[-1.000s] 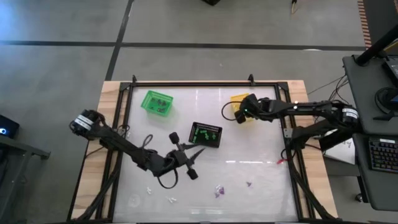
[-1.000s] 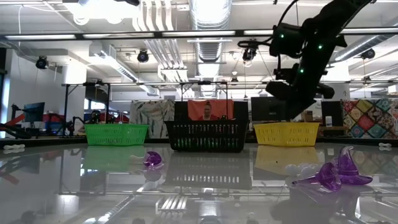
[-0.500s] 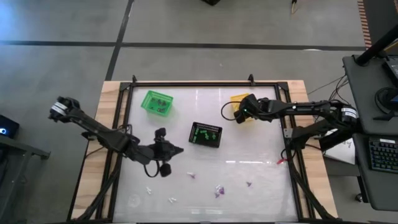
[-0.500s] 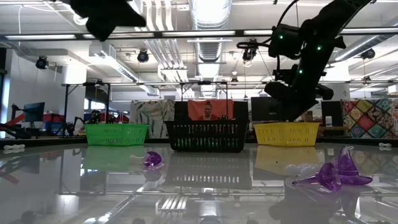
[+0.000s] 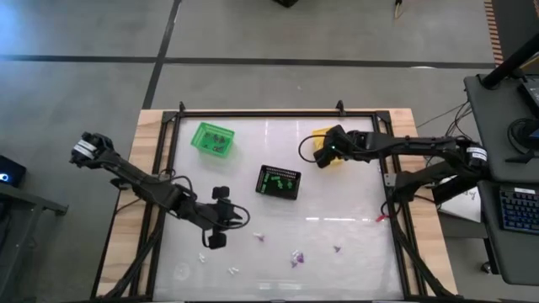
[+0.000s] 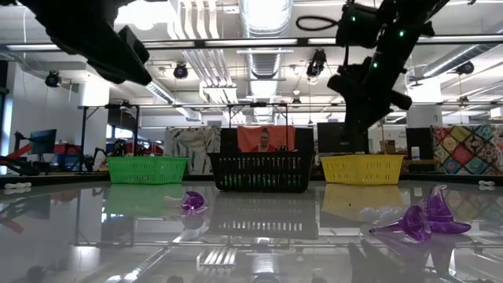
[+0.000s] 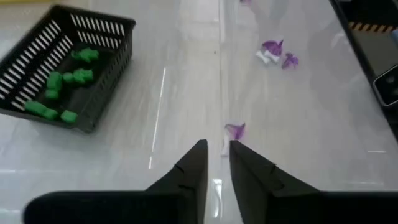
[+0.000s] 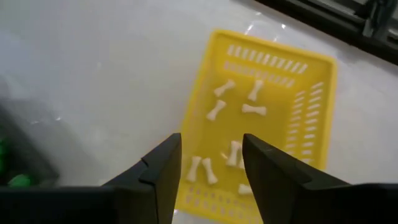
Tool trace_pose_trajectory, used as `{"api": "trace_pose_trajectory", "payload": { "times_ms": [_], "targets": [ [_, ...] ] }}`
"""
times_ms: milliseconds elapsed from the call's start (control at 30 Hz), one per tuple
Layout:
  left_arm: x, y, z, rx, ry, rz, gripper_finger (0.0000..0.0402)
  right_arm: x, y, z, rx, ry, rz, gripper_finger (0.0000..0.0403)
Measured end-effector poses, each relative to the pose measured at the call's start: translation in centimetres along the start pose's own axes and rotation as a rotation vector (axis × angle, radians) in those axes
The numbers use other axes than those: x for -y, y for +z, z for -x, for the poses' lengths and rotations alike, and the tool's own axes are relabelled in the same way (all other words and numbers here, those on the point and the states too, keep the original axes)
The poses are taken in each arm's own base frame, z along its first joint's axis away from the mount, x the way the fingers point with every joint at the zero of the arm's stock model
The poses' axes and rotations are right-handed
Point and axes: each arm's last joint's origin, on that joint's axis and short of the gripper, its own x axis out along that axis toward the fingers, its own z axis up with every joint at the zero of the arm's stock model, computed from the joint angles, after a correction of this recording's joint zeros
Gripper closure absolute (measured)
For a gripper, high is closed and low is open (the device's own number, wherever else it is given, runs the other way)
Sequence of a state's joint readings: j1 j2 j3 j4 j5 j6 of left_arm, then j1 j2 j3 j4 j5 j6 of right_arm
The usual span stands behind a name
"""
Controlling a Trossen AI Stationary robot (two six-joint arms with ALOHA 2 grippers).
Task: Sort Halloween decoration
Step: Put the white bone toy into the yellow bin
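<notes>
The Halloween decoration is small purple and white trinkets scattered on the near half of the table [image 5: 295,252], [image 6: 424,220]. Green ones lie in the black basket [image 7: 68,68] and white bone shapes in the yellow basket [image 8: 267,118]. My left gripper [image 7: 217,155] hovers tilted down left of a purple trinket [image 7: 235,130], its fingers narrowly open with nothing between them. My right gripper [image 8: 211,158] hangs open and empty over the yellow basket [image 5: 322,133].
A green basket [image 5: 210,139] stands at the far left, the black basket [image 5: 280,181] in the middle and the yellow one at the far right. A dark frame [image 5: 253,112] borders the glossy tabletop. More trinkets lie near the front edge [image 5: 232,270].
My left gripper has drawn back from beside the black basket toward the table's left and then its near edge, and has tipped downward. My right gripper has risen a little above the yellow basket.
</notes>
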State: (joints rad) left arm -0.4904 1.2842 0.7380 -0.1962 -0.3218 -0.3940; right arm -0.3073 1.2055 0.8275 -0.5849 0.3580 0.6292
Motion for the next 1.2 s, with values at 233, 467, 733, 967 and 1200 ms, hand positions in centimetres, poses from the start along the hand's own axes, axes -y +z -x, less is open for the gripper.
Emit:
{"api": "trace_pose_trajectory", "payload": {
  "times_ms": [233, 467, 733, 967, 1200],
  "targets": [
    [0.6, -1.2, -1.9, -0.074, 0.02, -0.026, 0.0286, -2.3, 0.3, 3.5, -0.027, 0.051, 0.077, 0.025],
    [1.1, -2.1, -4.3, -0.094, 0.028, -0.036, 0.0254, -4.9, -0.3, 7.4, -0.043, 0.134, 0.179, 0.0248],
    [1.7, -3.1, -6.7, -0.092, 0.027, -0.044, 0.0253, -6.8, -1.9, 9.6, -0.027, 0.225, 0.242, 0.0248],
    [2.1, -3.5, -8.6, -0.052, 0.009, -0.068, 0.0253, -7.2, -3.0, 9.5, -0.037, 0.238, 0.25, 0.0248],
    [2.3, -4.3, -9.8, -0.054, 0.011, -0.061, 0.0253, -7.2, -3.0, 9.4, -0.02, 0.221, 0.245, 0.0248]
  ]
}}
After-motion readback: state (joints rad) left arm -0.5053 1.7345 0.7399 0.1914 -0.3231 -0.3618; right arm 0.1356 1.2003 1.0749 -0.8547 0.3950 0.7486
